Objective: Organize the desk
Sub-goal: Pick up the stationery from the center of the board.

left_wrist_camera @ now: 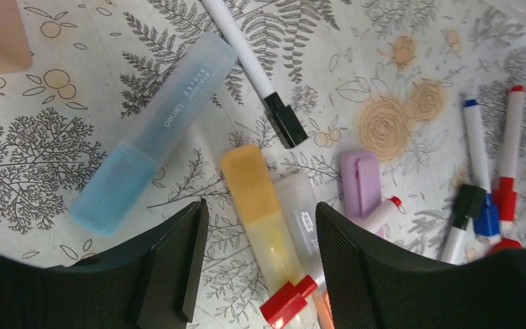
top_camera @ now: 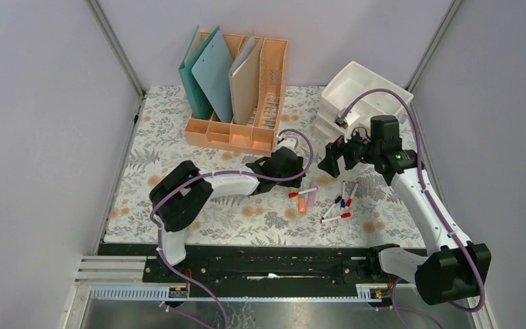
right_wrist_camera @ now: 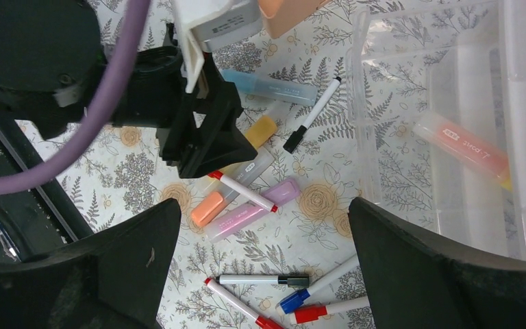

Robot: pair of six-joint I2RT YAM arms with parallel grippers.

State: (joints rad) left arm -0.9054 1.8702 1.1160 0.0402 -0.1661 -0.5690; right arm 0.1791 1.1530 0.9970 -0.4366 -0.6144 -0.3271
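The desk (top_camera: 178,137) is a tabletop under a cloth printed with ferns and flowers. My left gripper (top_camera: 300,179) reaches low over a pile of highlighters (top_camera: 306,199). In the left wrist view its jaws (left_wrist_camera: 260,214) stand open astride a yellow highlighter (left_wrist_camera: 255,192) and a clear one (left_wrist_camera: 301,205), with a gap on the left side. A red-capped marker (left_wrist_camera: 289,300) lies across them. My right gripper (top_camera: 339,156) hovers wide open and holds nothing. Below it lie loose markers (right_wrist_camera: 281,280) and a purple highlighter (right_wrist_camera: 257,209).
A blue highlighter (left_wrist_camera: 157,130) and a black-capped marker (left_wrist_camera: 253,62) lie behind the pile. A peach file rack (top_camera: 240,130) with folders stands at the back. A white drawer unit (top_camera: 356,89) is back right; its clear drawer (right_wrist_camera: 359,103) holds a pink highlighter (right_wrist_camera: 462,147).
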